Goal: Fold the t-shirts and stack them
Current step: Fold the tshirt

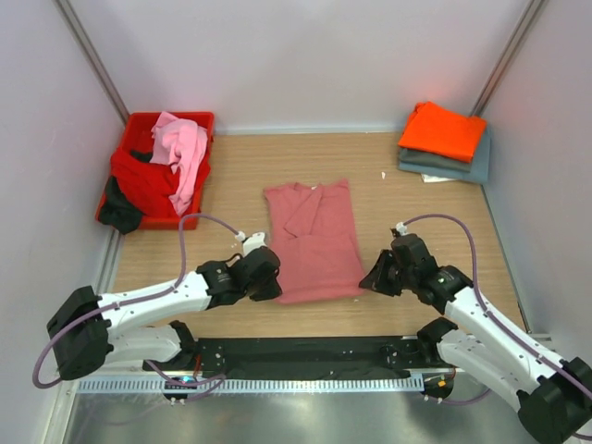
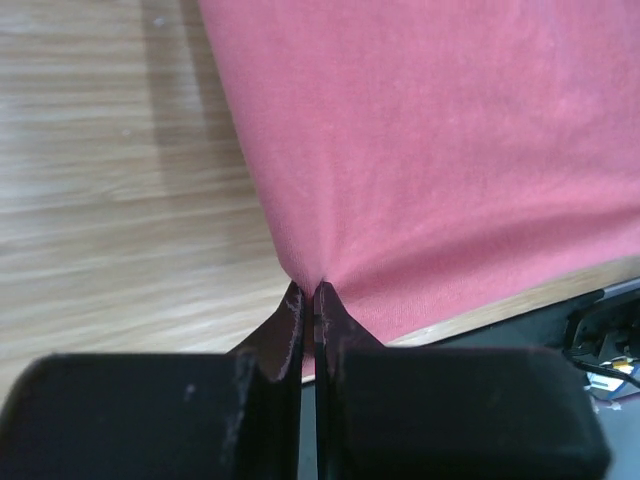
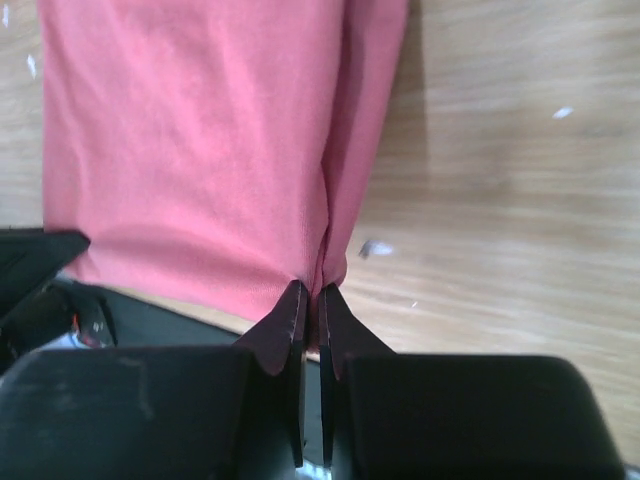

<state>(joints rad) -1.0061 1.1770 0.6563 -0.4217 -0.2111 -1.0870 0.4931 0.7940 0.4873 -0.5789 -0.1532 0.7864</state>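
Salmon-pink t-shirt (image 1: 314,242) lay in the middle of the table (image 1: 425,240), its near edge lifted. The left gripper (image 2: 308,300) pinched its near left corner, and the right gripper (image 3: 312,300) pinched its near right corner, both squeezed tight.

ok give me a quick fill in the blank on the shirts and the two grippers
The left gripper and the right gripper are each ____ on a near corner of the salmon-pink shirt.
At the far right, the orange shirt lies on ____ of the grey-blue shirt.
The light pink shirt is draped over the heap in the red crate at the far ____.
Missing words: shut; top; left.
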